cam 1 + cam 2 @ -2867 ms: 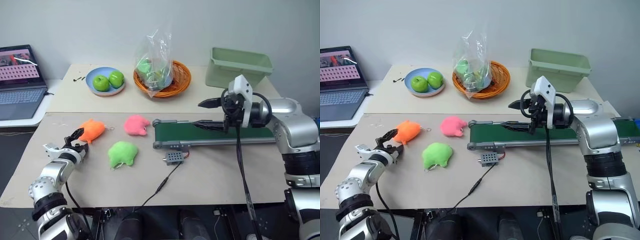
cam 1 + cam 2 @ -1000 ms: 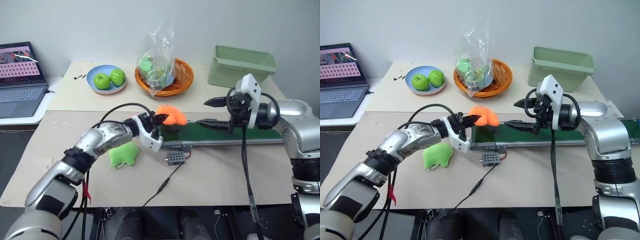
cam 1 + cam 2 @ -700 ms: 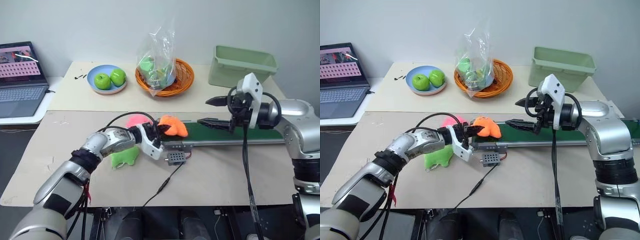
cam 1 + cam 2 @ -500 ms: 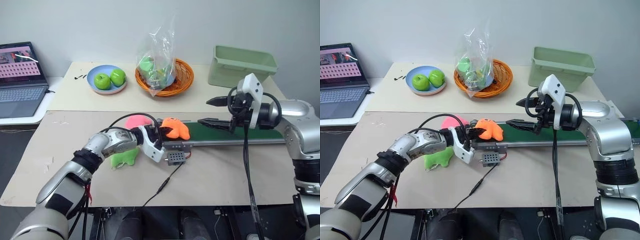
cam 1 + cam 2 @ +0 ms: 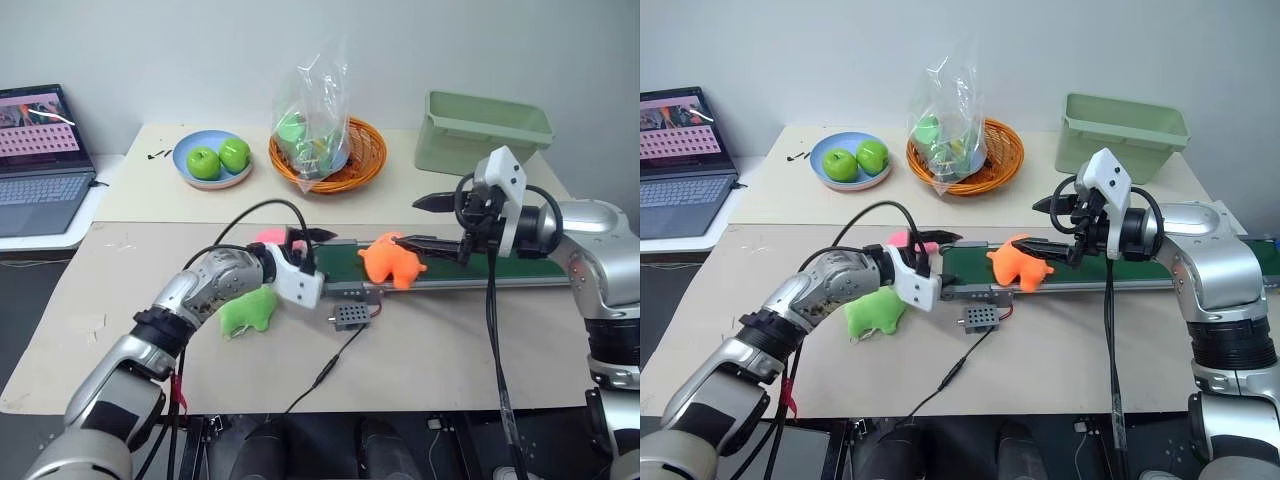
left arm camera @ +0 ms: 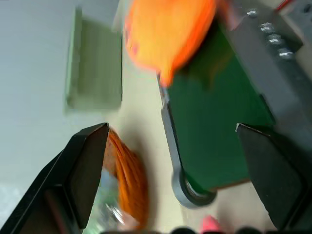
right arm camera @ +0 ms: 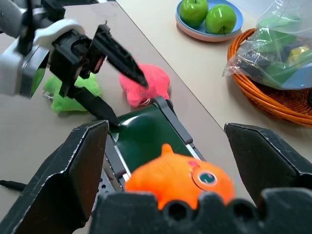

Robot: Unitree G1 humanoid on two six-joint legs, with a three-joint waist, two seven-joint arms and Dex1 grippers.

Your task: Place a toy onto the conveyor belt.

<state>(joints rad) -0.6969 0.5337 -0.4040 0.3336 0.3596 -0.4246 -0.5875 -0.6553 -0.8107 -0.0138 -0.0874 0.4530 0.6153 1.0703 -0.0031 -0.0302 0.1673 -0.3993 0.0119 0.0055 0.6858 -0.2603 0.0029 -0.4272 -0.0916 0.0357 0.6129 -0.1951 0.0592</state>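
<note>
The orange toy (image 5: 390,260) lies on the left part of the dark green conveyor belt (image 5: 480,268), overlapping its near frame rail, with nothing gripping it. My left gripper (image 5: 312,250) is open at the belt's left end, a short gap left of the toy. In the left wrist view the toy (image 6: 165,29) is beyond the spread fingers (image 6: 83,170). My right gripper (image 5: 408,222) hovers open just above and right of the toy, its lower finger close over it. The right wrist view shows the toy (image 7: 180,180) on the belt, with the left gripper (image 7: 129,105) behind it.
A pink plush (image 5: 270,238) and a lime-green plush (image 5: 248,310) lie by my left arm. A small grey box (image 5: 350,317) with a cable sits before the belt. At the back stand a pale green bin (image 5: 485,130), a basket (image 5: 327,150), an apple plate (image 5: 212,160) and a laptop (image 5: 40,160).
My left gripper opened and let go of the orange toy, which now rests further right on the belt. The left wrist rolled and drew back a little. The right arm stayed put.
</note>
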